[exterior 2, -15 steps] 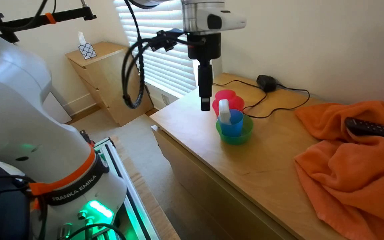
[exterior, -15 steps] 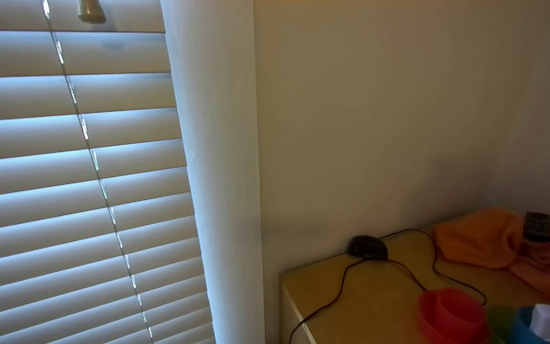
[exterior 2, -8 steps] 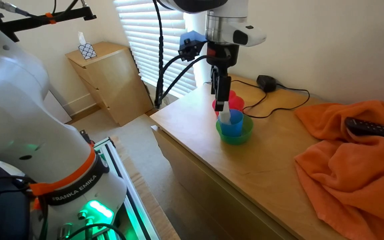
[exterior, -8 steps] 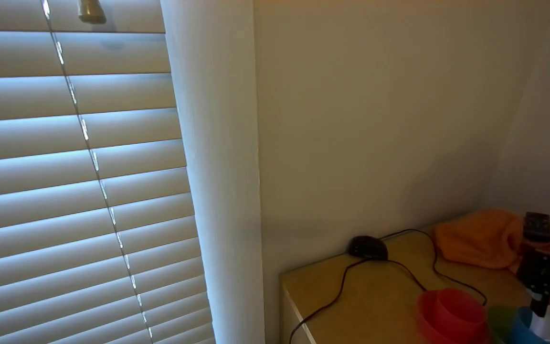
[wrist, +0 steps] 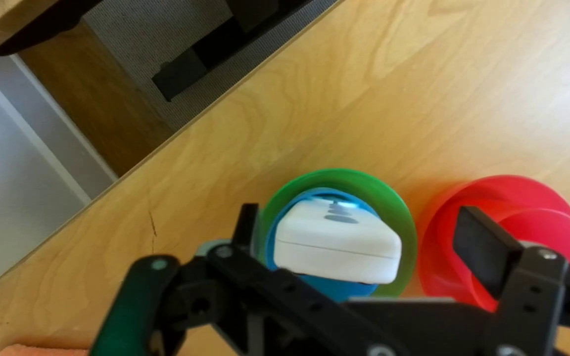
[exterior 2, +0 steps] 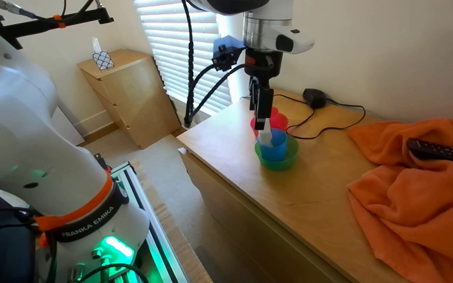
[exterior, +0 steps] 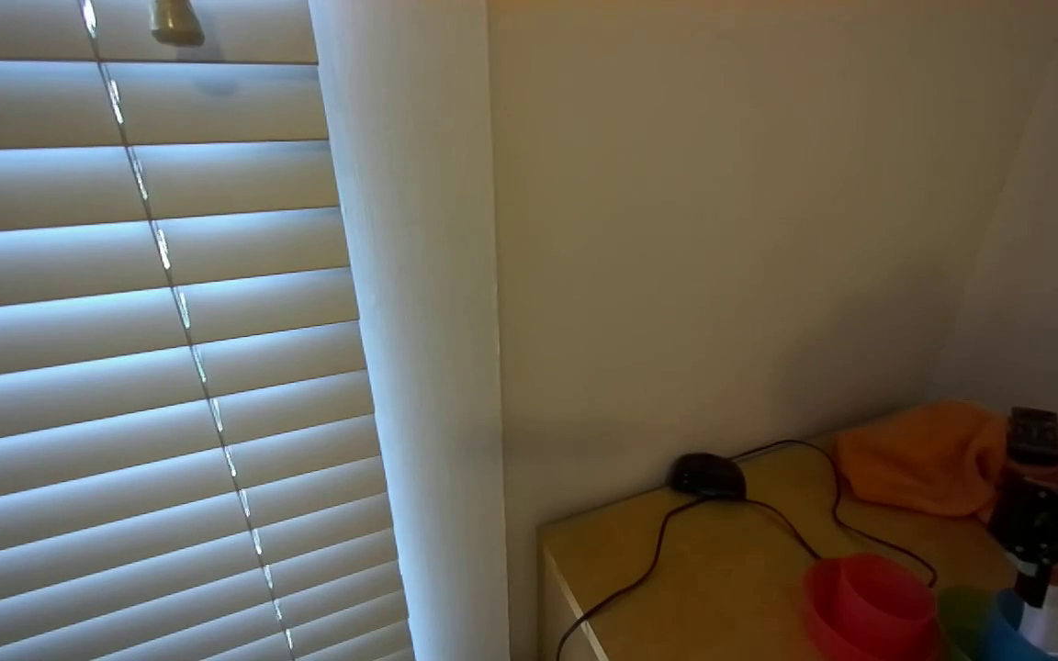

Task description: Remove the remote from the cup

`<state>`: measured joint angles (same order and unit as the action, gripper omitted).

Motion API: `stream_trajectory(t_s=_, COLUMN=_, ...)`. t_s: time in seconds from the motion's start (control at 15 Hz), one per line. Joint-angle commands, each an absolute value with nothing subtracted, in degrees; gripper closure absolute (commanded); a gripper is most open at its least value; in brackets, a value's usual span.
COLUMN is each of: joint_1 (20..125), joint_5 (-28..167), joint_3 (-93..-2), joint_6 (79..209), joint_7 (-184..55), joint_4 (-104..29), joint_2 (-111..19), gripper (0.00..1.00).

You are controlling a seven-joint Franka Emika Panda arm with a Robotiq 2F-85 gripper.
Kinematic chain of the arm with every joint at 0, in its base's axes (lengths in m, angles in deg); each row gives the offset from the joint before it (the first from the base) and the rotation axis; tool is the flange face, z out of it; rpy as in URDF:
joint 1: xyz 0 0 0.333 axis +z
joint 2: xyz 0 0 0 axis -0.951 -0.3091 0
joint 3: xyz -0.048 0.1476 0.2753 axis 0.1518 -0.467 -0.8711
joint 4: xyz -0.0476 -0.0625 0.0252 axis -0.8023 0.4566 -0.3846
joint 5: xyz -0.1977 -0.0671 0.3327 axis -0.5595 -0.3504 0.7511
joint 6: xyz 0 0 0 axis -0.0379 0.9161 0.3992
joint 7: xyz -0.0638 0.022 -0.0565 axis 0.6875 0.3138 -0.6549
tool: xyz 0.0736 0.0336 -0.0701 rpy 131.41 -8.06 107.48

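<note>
We see the white remote [wrist: 337,247] inside the blue cup [exterior 2: 277,151], set on end, its upper part standing above the rim. The cup sits in a green bowl [wrist: 395,212], and the bowl rests on the dresser [exterior 2: 321,188]. Grey buttons [wrist: 340,216] show on the white remote in the wrist view and in an exterior view.

We find the gripper [wrist: 359,222] over the cup, its 2 fingers [wrist: 246,227] spread wide, with nothing in their grasp. In the wrist view the white remote lies between them, and we see a gap on each side. In both exterior views a fingertip overlaps the white remote; we cannot tell there whether it touches.

Just beside the green bowl we see a red bowl [wrist: 527,195] with more red curves inside it, too much overlapped for us to count the pieces. In the wrist view a finger covers part of it.

Near the wall [exterior 2: 368,59] we see a black box [exterior 2: 314,98] with cords [exterior 2: 303,138] trailing over the dresser. An orange towel [exterior 2: 419,204] lies bunched well apart from the cup, and a black remote [exterior 2: 442,153] rests on it.

We see the arm [exterior 2: 10,133] beside the dresser, a green light [exterior 2: 118,245] glowing at its foot. In an exterior view a chest [exterior 2: 136,86] carries a tissue box [exterior 2: 103,60]. Blinds [exterior: 143,367] show in both exterior views.
</note>
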<state>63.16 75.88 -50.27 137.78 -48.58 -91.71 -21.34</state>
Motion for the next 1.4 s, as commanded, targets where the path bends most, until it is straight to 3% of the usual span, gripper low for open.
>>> stream_trajectory(t_s=0.0, joint_1=63.7, joint_5=74.6, joint_3=-49.2, joint_6=143.2, joint_7=-48.1, joint_4=-93.7, joint_2=-21.1, gripper=0.00)
stream_trajectory(t_s=0.8, joint_1=63.9, joint_5=75.6, joint_3=-48.2, joint_6=149.6, joint_7=-50.9, joint_4=-96.8, joint_2=-22.7, gripper=0.00)
stream_trajectory(t_s=0.93, joint_1=64.0, joint_5=75.7, joint_3=-48.2, joint_6=150.0, joint_7=-50.8, joint_4=-96.9, joint_2=-23.0, gripper=0.26)
stream_trajectory(t_s=1.13, joint_1=64.1, joint_5=75.9, joint_3=-48.1, joint_6=151.1, joint_7=-50.8, joint_4=-97.0, joint_2=-23.3, gripper=0.50)
stream_trajectory(t_s=1.2, joint_1=64.1, joint_5=75.7, joint_3=-48.1, joint_6=151.6, joint_7=-50.7, joint_4=-97.0, joint_2=-23.3, gripper=0.57)
stream_trajectory(t_s=1.33, joint_1=64.1, joint_5=75.1, joint_3=-48.2, joint_6=151.9, joint_7=-50.6, joint_4=-97.3, joint_2=-22.3, gripper=0.57)
